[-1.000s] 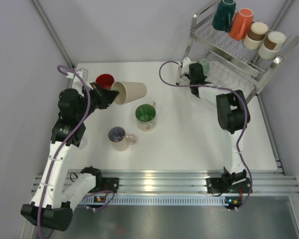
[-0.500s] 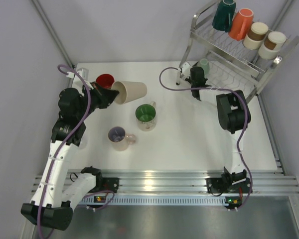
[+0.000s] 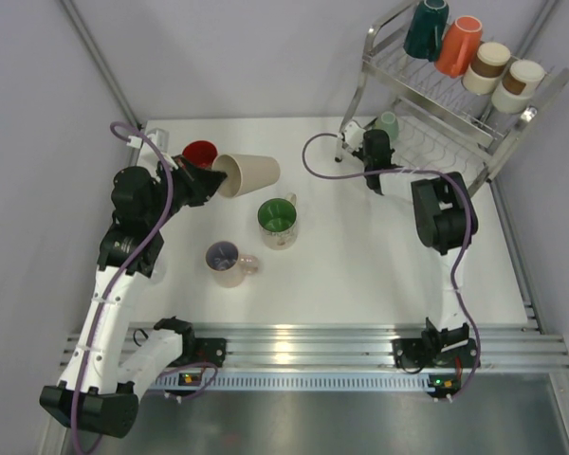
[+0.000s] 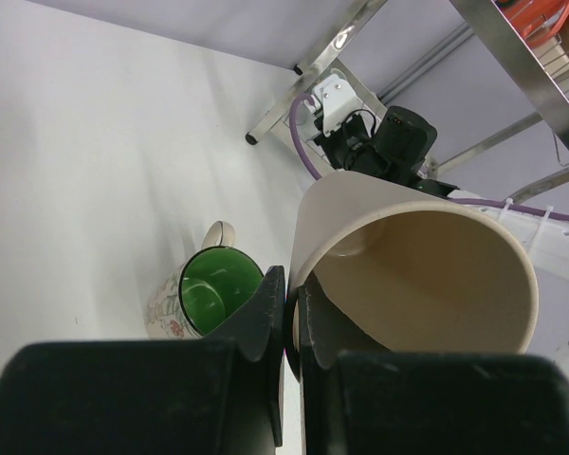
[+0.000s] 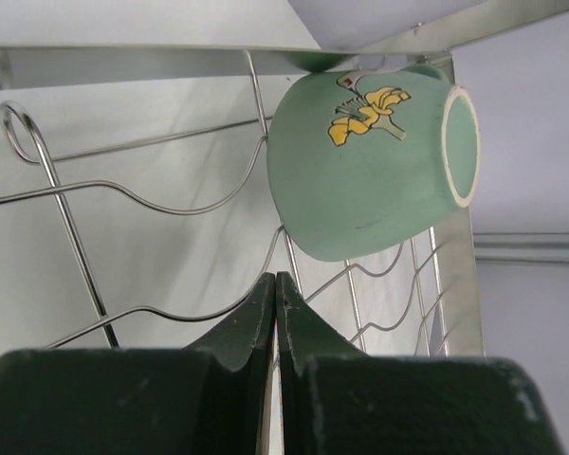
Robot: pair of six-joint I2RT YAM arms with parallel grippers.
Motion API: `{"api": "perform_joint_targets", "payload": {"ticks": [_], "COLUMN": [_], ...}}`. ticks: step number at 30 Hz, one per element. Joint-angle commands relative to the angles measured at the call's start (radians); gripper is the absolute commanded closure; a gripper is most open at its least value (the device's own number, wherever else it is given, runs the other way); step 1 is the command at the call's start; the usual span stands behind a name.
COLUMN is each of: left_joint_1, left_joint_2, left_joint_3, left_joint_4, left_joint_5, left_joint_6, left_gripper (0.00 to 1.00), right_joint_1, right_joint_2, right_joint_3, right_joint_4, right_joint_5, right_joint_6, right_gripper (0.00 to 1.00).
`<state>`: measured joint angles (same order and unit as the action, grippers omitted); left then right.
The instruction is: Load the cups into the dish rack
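1. The left gripper (image 4: 286, 284) had its jaws clamped on the rim of the beige cup (image 4: 427, 275), which hung tilted on its side, mouth towards the arm, above the table (image 3: 360, 256).
2. The right gripper (image 5: 276, 284) was pinched fully together on nothing, right at the dish rack (image 3: 427, 93).
3. The mint cup (image 5: 360, 166) stood upside down on the lower wire shelf, just past those fingertips.
4. On the top tier sat the dark teal cup (image 3: 426, 27), the orange cup (image 3: 458, 44) and two white-and-brown cups (image 3: 486, 66).
5. Left on the table were the red cup (image 3: 200, 153), the green-lined mug (image 3: 277, 220) and the pinkish mug (image 3: 227, 261).
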<state>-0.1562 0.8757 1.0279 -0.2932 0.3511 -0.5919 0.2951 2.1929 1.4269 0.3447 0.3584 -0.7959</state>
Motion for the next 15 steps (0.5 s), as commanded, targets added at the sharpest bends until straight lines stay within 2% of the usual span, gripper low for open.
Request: {"api": "perform_joint_targets", "payload": {"ticks": [1,10,15], "left_joint_1": [0.000,0.000,0.000], "left_joint_2": [-0.007,-0.009,-0.026], "left_joint_3": [0.035,0.038,0.046], "left_joint_4": [0.046,0.048,0.045], "left_joint_5": [0.015,0.022,0.028], "left_joint_6": [0.007,0.012,0.024], "left_gripper": [1.00,1.00,1.00], "right_joint_1": [0.022,0.091,0.133], "right_joint_2": [-0.047,-0.139,-0.185], "right_joint_3": [0.032,0.007,0.029], "right_joint_4": [0.047,0.043,-0.033], "right_joint_5": [-0.010,0.080,0.131], "right_joint_6": [-0.019,-0.046,0.038], "right_gripper": [1.00,1.00,1.00]}}
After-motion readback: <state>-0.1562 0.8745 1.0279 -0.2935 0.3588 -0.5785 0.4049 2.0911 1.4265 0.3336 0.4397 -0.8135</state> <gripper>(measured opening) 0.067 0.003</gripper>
